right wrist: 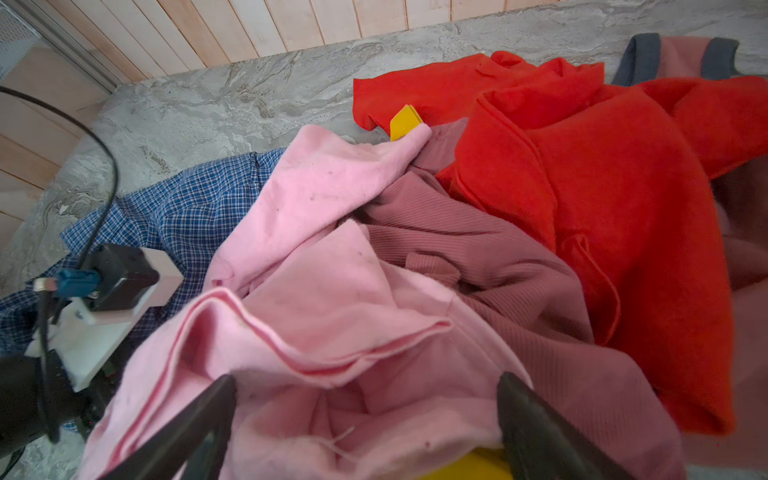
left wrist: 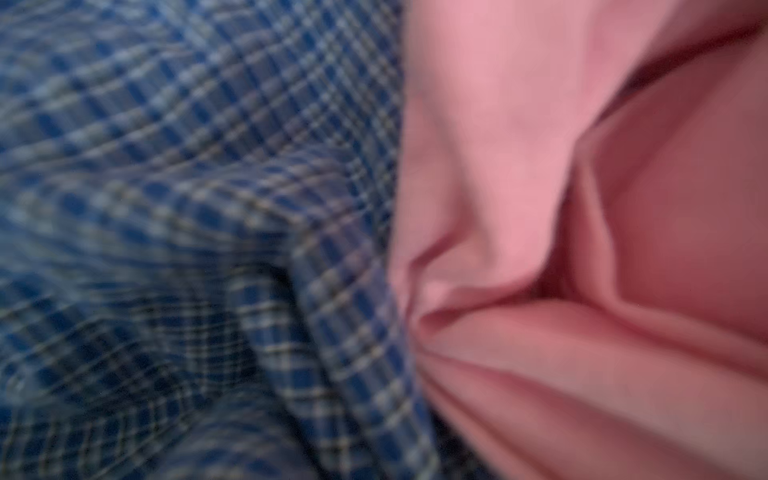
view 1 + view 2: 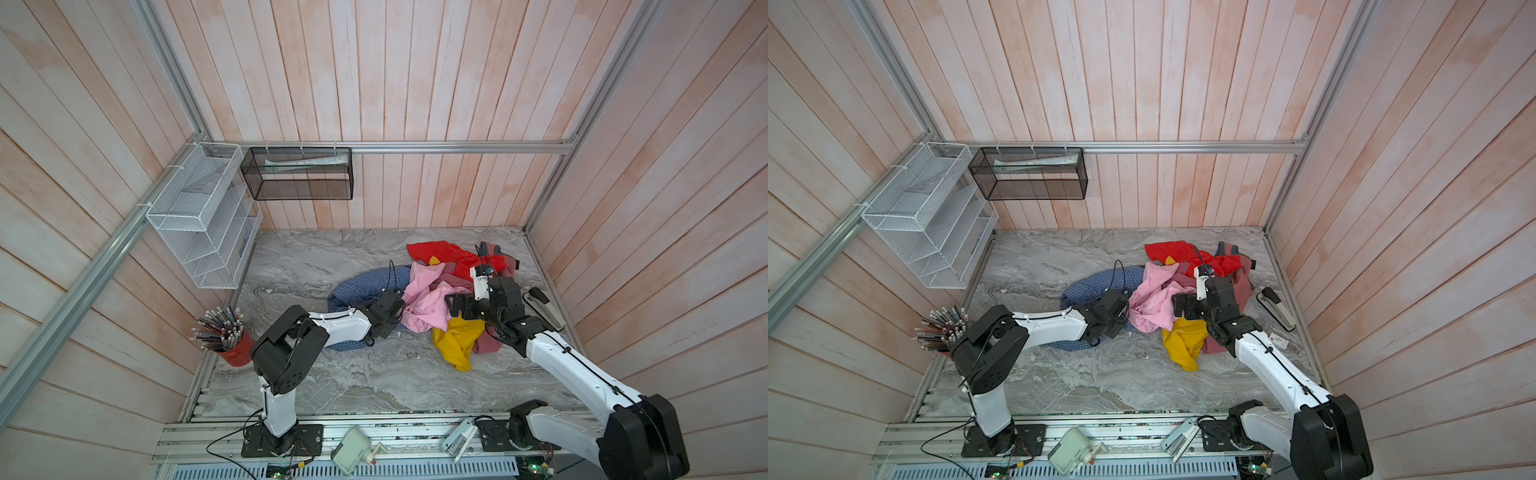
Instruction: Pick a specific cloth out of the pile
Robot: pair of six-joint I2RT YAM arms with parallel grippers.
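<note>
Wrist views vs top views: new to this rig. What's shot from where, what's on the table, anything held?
Two robot arms work at a marble table. The two wide pictures come from one overhead stereo camera, and the close-ups from a camera on each wrist. On the table lies a pile of red, pink, mustard and rose garments, with a blue checked shirt at its edge. The left gripper sits where shirt meets pink garment. Its fingers are hidden, so a grip is unconfirmed. The right gripper is over the pink garment, fingers open, holding nothing.
</note>
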